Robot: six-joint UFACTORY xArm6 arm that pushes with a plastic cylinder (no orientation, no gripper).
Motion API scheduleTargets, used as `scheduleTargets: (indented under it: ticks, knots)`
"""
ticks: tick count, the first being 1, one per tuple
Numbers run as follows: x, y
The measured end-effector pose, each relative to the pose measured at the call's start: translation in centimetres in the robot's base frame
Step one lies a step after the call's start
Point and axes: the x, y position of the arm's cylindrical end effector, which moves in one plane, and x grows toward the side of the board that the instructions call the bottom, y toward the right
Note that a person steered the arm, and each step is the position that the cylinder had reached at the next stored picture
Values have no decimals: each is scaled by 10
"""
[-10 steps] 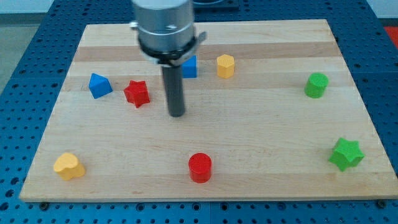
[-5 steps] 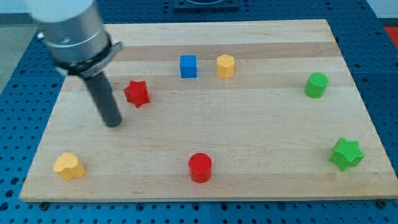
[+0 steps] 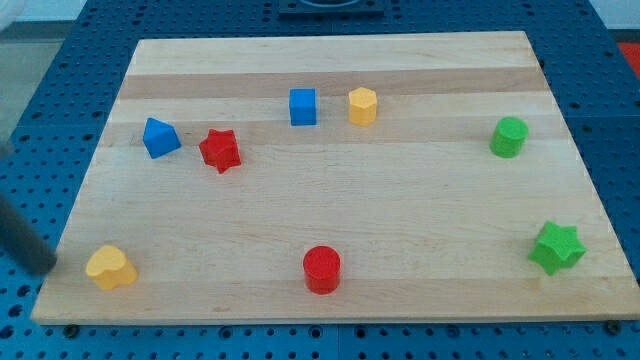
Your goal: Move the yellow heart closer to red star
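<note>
The yellow heart (image 3: 110,267) lies near the board's bottom-left corner. The red star (image 3: 220,150) lies in the upper left part of the board, well above and to the right of the heart. My tip (image 3: 42,267) is at the view's far left, just off the board's left edge, level with the yellow heart and a short way to its left, not touching it. Only the rod's lower end shows.
A blue block (image 3: 159,137) sits just left of the red star. A blue cube (image 3: 303,106) and a yellow hexagon (image 3: 363,105) lie near the top centre. A red cylinder (image 3: 322,269) is at bottom centre. A green cylinder (image 3: 509,136) and a green star (image 3: 557,247) are at the right.
The rod has swept from the board's middle, past the red star, down to the left and off the board's left edge. No block has moved.
</note>
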Motion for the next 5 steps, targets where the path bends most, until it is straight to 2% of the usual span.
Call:
scheduleTargets:
  ticks: [2, 4, 5]
  knots:
    - [17, 10]
    - [-1, 75]
    - [-25, 113]
